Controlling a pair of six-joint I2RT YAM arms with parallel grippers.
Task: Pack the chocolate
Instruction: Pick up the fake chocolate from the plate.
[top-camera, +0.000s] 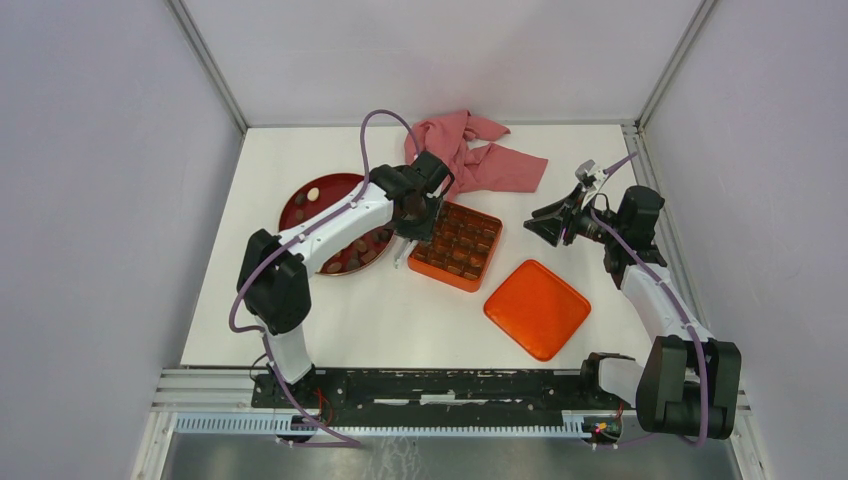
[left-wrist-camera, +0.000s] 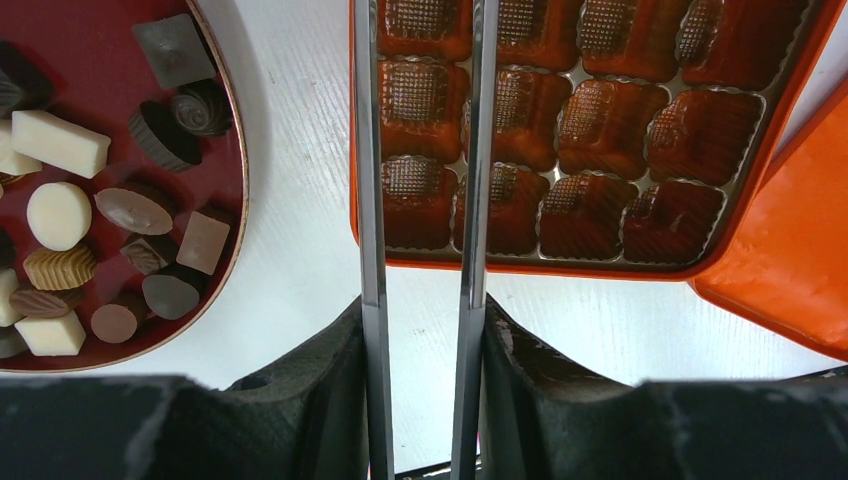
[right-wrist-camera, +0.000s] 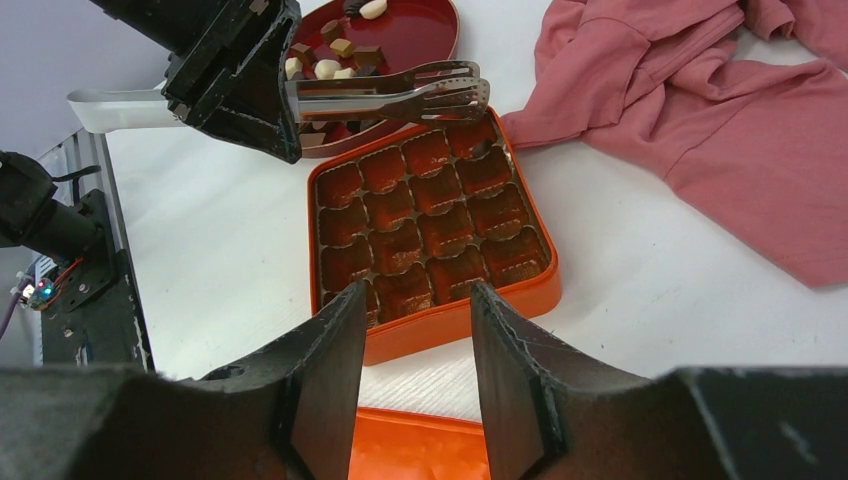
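Note:
The chocolate (left-wrist-camera: 60, 215) lies as several small dark, tan and cream pieces on a round dark-red plate (top-camera: 300, 205). My left gripper (left-wrist-camera: 420, 320) holds a pair of metal tongs (left-wrist-camera: 475, 150), whose two blades run between its fingers and out over the orange tin (left-wrist-camera: 600, 130). In the right wrist view the tongs (right-wrist-camera: 400, 90) hover with tips apart above the tin's (right-wrist-camera: 430, 220) far corner, and I see no piece between them. My right gripper (right-wrist-camera: 415, 310) stands open and empty, to the right of the tin (top-camera: 456, 245).
The tin's orange lid (top-camera: 537, 308) lies flat on the table to the tin's right, below my right gripper (top-camera: 548, 222). A crumpled pink cloth (top-camera: 480, 160) lies at the back. The plate sits to the left of the tin, under my left arm.

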